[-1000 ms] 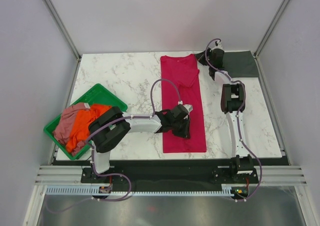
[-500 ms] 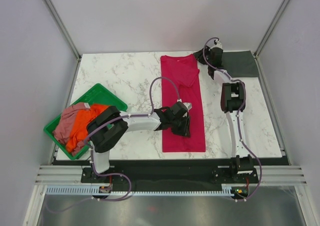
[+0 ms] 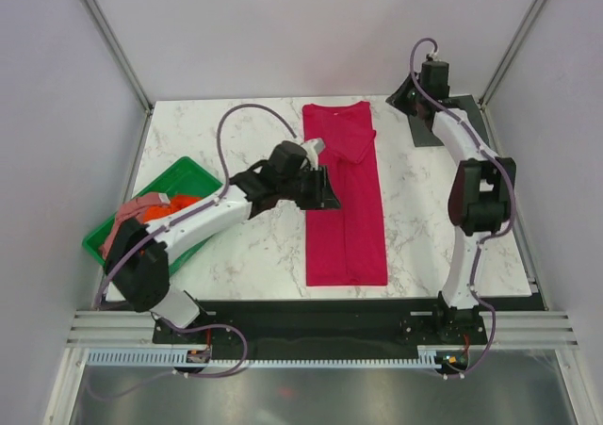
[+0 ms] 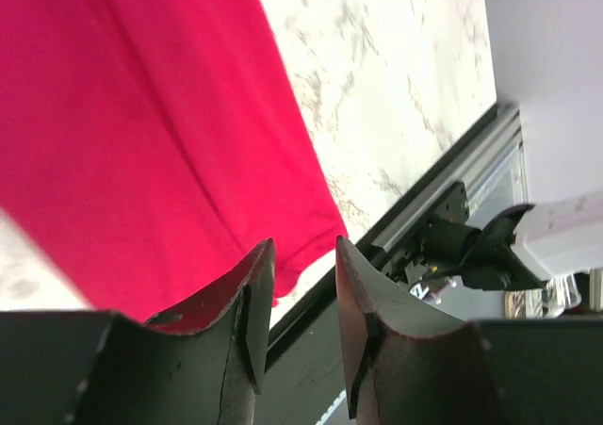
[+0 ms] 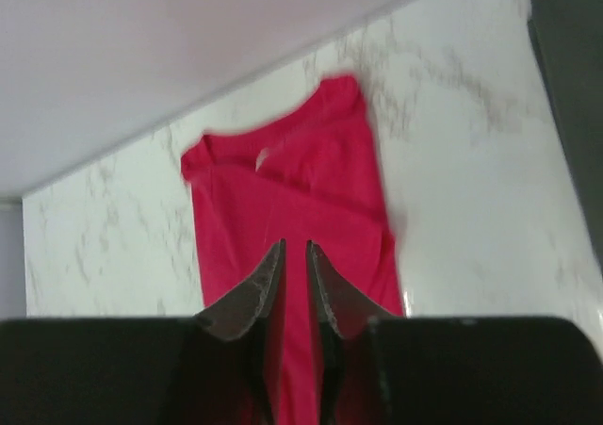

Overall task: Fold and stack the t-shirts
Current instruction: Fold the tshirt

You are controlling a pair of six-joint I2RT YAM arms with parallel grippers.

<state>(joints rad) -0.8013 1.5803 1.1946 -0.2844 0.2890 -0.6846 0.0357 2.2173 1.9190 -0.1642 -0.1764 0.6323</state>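
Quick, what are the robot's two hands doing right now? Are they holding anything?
Left gripper: open, holding nothing.
Right gripper: open just a little, holding nothing.

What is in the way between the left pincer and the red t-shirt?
Nothing that I can see. The left pincer is well above the red t-shirt, jaws apart and empty, with no other thing between them.

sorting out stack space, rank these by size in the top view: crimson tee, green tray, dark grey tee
1. crimson t-shirt, largest
2. green tray
3. dark grey t-shirt, smallest as seen, though partly covered
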